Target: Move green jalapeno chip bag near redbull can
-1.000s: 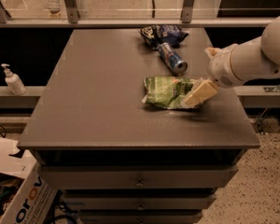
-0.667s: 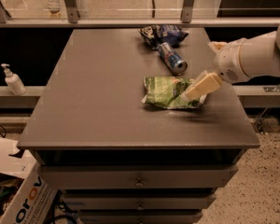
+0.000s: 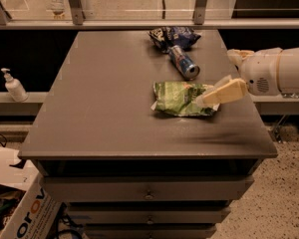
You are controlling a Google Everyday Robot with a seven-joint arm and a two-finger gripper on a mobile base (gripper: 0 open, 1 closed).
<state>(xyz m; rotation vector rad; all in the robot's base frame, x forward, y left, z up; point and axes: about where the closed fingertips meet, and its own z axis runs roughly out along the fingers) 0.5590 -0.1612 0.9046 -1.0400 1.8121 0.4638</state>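
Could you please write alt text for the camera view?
The robot's claw, extended from the right, is at the right end of the green jalapeno chip bag on a dark table. The redbull can lies on its side just behind, beside a dark blue chip bag.

Grey table (image 3: 114, 108) carries green bag (image 3: 179, 99), can (image 3: 184, 63) on its side, blue bag (image 3: 173, 36); gripper (image 3: 213, 98) at green bag's right end.

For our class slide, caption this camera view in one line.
Gripper at the right end of the green chip bag, drink can lying behind on the table.
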